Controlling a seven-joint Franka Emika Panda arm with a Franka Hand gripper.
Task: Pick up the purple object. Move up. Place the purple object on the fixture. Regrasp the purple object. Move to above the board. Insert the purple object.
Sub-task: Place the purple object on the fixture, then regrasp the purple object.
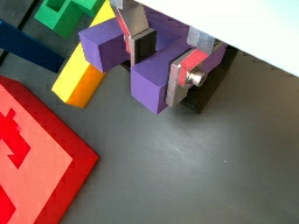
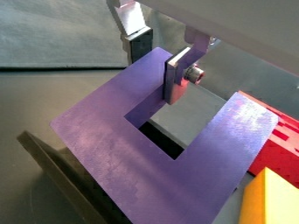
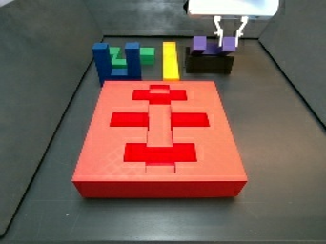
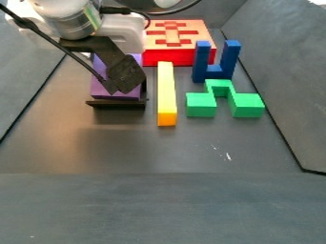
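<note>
The purple object [image 1: 149, 89] rests on the black fixture [image 3: 211, 65] at the far end of the floor, behind the red board [image 3: 159, 124]. It also shows in a wrist view [image 2: 128, 140] as a wide U with its notch open. My gripper [image 1: 163, 66] comes down from above and straddles one prong: one finger stands in the notch, the other on the prong's outer face. The pads look pressed on the prong [image 2: 152, 66]. In both side views the gripper [image 3: 227, 40] [image 4: 121, 71] sits right over the fixture [image 4: 117, 103].
A yellow bar [image 3: 170, 59], a green block [image 3: 128, 59] and a dark blue U-shaped block [image 3: 102, 62] lie in a row beside the fixture. The board's corner [image 1: 35, 157] shows close by. Dark walls ring the floor.
</note>
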